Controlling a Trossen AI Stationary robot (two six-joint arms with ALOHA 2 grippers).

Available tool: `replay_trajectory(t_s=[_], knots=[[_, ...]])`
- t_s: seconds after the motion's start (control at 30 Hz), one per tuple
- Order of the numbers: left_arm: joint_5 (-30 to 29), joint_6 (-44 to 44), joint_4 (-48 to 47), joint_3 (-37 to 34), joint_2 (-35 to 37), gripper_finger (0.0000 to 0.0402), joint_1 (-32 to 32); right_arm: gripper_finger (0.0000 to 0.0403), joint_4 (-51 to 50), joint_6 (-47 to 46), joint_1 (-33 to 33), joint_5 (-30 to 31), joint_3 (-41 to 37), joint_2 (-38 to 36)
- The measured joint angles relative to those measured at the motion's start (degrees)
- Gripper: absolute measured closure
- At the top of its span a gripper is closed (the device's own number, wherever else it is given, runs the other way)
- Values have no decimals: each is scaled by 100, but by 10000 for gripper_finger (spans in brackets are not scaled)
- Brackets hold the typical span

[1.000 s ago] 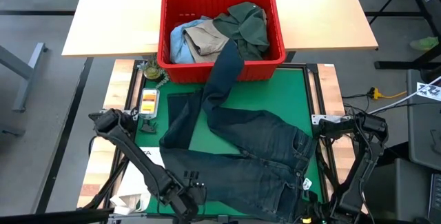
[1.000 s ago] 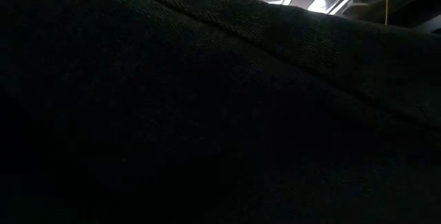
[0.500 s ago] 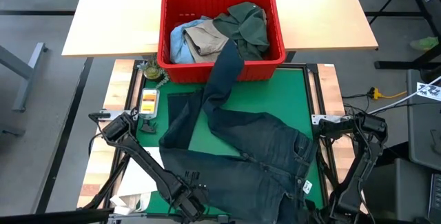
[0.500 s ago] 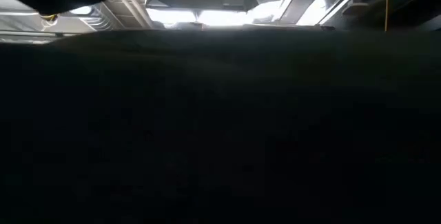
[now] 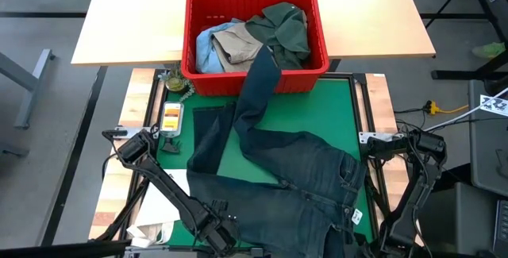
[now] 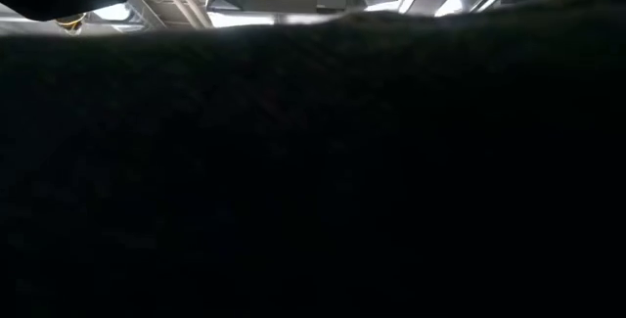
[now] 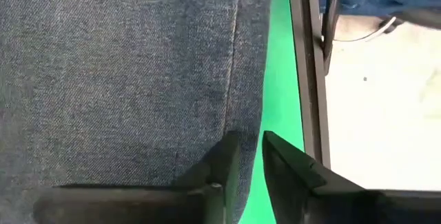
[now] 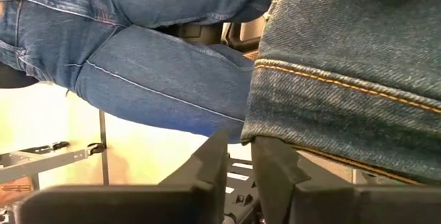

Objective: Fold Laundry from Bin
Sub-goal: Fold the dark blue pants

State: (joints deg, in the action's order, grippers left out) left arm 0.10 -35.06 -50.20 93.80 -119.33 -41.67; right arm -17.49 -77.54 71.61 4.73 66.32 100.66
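From above, we see dark trousers (image 5: 278,175) spread over the green mat (image 5: 317,111), one leg trailing into the red bin (image 5: 254,40) at the far tabletop (image 5: 127,20). Left wrist: left tool (image 7: 249,162) nearly together at the trousers' edge, gripping nothing. Right wrist: right tool (image 8: 238,158) nearly together beneath a denim hem (image 8: 344,100); grip unclear.

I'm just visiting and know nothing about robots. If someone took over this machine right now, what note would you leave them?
Left end effector: slightly open, empty, at the edge of the dark trousers on the green mat.
Right end effector: slightly open, empty, beside a stitched trouser edge.
Done: trousers lie spread on the mat, but one leg trails over the red bin.
Left: free that leg and fold the trousers, then the green shirt, khaki garment and light blue jeans, all in the bin.
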Motion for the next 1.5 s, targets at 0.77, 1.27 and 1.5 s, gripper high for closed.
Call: replay_trajectory(t_s=[0.77,1.27,1.5], knots=[[168,544,654,166,17,296,579,259,-413,955,-57,722,249,-315],[-1307,1769,1130,-114,20,301,1210,260,-1890,2439,-1133,1307,249,-144],[-1201,1445,1142,-729,24,316,1372,260,-1621,2524,-1158,118,245,397]])
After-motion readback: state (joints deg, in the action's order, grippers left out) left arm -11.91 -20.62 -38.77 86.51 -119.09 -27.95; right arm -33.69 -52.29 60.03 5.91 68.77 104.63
